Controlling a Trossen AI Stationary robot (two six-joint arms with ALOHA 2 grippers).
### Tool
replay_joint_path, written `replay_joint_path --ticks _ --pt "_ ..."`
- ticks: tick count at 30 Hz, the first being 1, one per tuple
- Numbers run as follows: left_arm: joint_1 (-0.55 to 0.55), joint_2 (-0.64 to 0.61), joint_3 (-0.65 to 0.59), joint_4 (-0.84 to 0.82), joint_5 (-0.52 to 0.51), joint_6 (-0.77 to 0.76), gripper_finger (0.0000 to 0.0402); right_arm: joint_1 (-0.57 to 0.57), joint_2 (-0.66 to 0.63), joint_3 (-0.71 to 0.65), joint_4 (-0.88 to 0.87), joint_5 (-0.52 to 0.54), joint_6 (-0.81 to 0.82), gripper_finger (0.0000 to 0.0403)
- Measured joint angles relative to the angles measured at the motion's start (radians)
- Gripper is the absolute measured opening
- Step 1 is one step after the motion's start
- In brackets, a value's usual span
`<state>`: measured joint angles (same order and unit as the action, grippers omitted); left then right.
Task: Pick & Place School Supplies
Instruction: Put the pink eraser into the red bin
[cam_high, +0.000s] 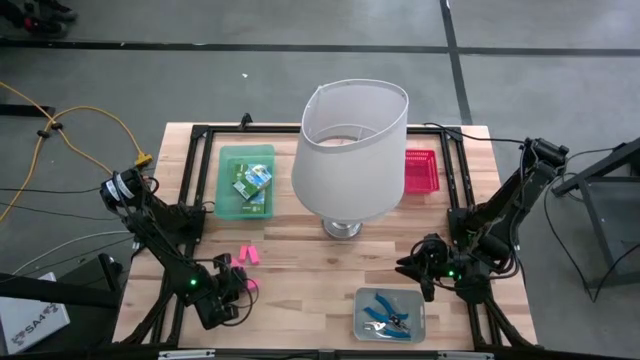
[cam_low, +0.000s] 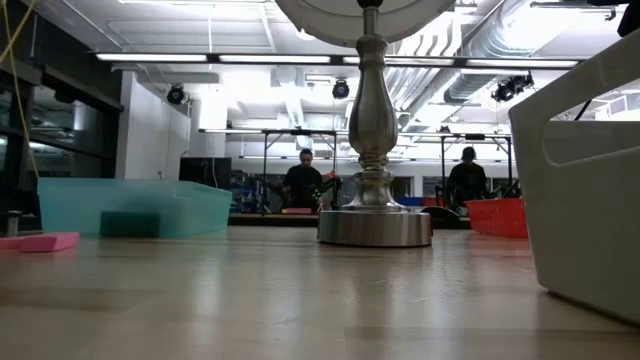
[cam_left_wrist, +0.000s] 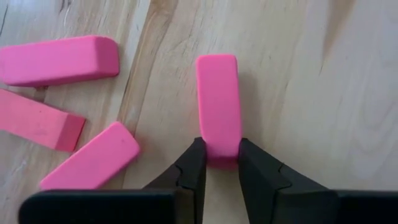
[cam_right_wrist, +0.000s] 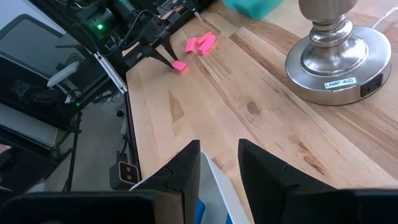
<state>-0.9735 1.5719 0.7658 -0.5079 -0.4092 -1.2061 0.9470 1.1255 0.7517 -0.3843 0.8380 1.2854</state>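
Observation:
Several pink erasers lie flat on the wooden table near its left front. One pink eraser (cam_left_wrist: 217, 93) lies apart from three others (cam_left_wrist: 59, 59), and my left gripper (cam_left_wrist: 219, 152) is shut on its near end. From across the table the same gripper (cam_right_wrist: 163, 57) and eraser (cam_right_wrist: 179, 66) also show. My right gripper (cam_right_wrist: 219, 165) hangs open above the corner of the clear tray (cam_high: 362, 325), nothing between its fingers. In that tray lie blue-handled pliers (cam_high: 385, 312). My left gripper pinches the eraser's two long sides at the end nearest it (cam_left_wrist: 219, 144) between its two fingertips. The fingers come down steeply and hold only the near end of the eraser. The eraser lies flat on the table.
A lamp with a big white shade (cam_high: 350, 150) stands mid-table on a metal base (cam_right_wrist: 339, 62). A green tray (cam_high: 228, 190) with green-yellow boxes (cam_high: 253, 182) sits far left, a red tray (cam_high: 421, 170) far right. Bare wood lies between the arms. People stand in the room beyond.

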Motion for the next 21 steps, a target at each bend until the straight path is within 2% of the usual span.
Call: replay_joint_path --ticks 6,11,17,21 --pt "-0.003 -0.012 -0.001 0.012 -0.04 0.006 0.0066 0.0 0.0 0.0 0.007 0.0 0.0 0.01" --pt "0.0 -0.028 -0.001 0.071 -0.101 0.083 0.0065 0.0 0.0 0.0 0.036 0.001 -0.01 0.01" --pt "0.038 -0.029 -0.001 0.161 -0.125 0.181 0.0065 0.0 0.0 0.0 0.165 -0.002 -0.125 0.01" --pt "0.077 -0.029 -0.001 0.254 -0.155 0.302 0.0065 0.0 0.005 0.001 0.251 -0.007 -0.221 0.01"
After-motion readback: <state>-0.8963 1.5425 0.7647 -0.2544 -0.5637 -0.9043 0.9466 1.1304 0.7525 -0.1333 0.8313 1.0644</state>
